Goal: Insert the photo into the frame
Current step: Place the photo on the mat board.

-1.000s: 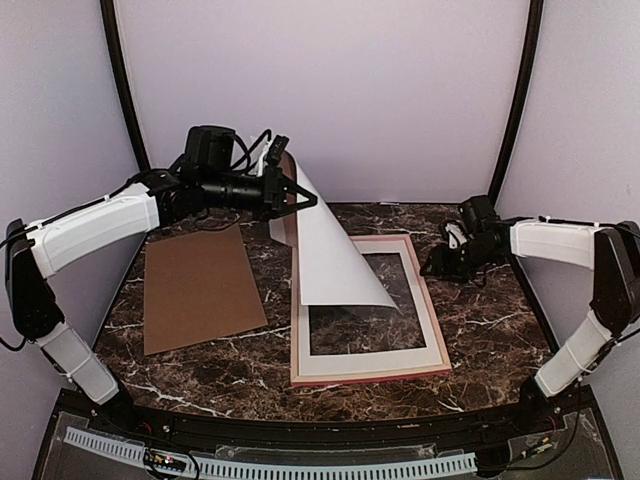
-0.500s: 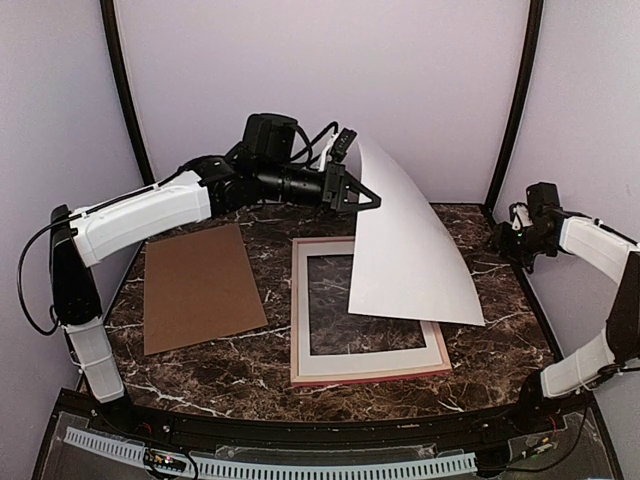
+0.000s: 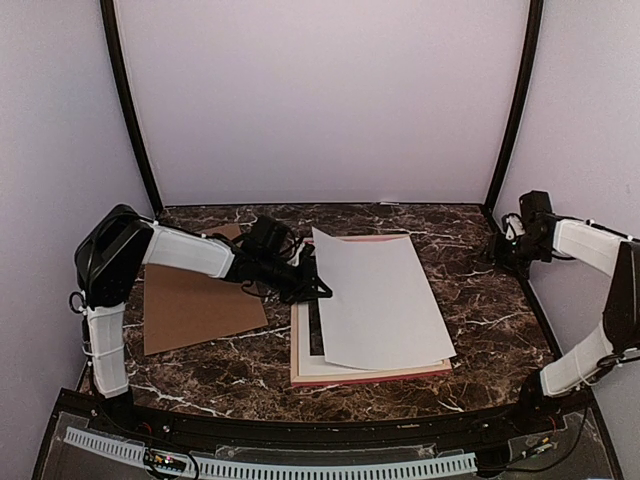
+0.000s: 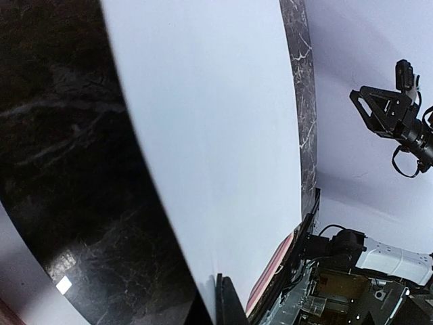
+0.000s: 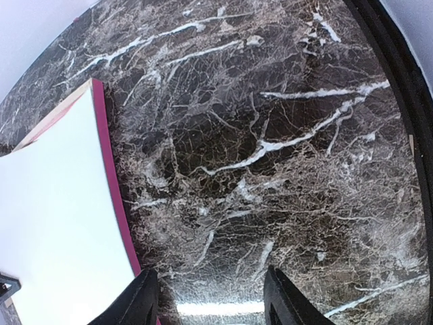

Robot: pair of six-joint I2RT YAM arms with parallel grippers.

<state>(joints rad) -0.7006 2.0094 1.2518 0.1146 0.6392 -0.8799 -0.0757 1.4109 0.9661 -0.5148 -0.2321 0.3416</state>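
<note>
Top external view: the photo lies white back up, nearly flat, over the frame in the middle of the dark marble table. It sits slightly askew. Only thin pink strips of the frame and part of its inner opening show along the near, far and left edges. The left gripper reaches in low from the left and is clamped on the photo's left edge. A brown backing board lies flat to the left, partly under that arm. The right gripper hangs at the far right edge of the table, well apart from the photo.

Left wrist view: the photo shows a gentle bow. It appears as a plain white sheet curving away from a dark fingertip that pinches its edge. A sliver of pink frame shows beside it, over the table.

Right wrist view: the right gripper has its two fingers spread, with only bare marble between them. The photo and the frame's pink rim sit off to the left, touching neither finger.
</note>
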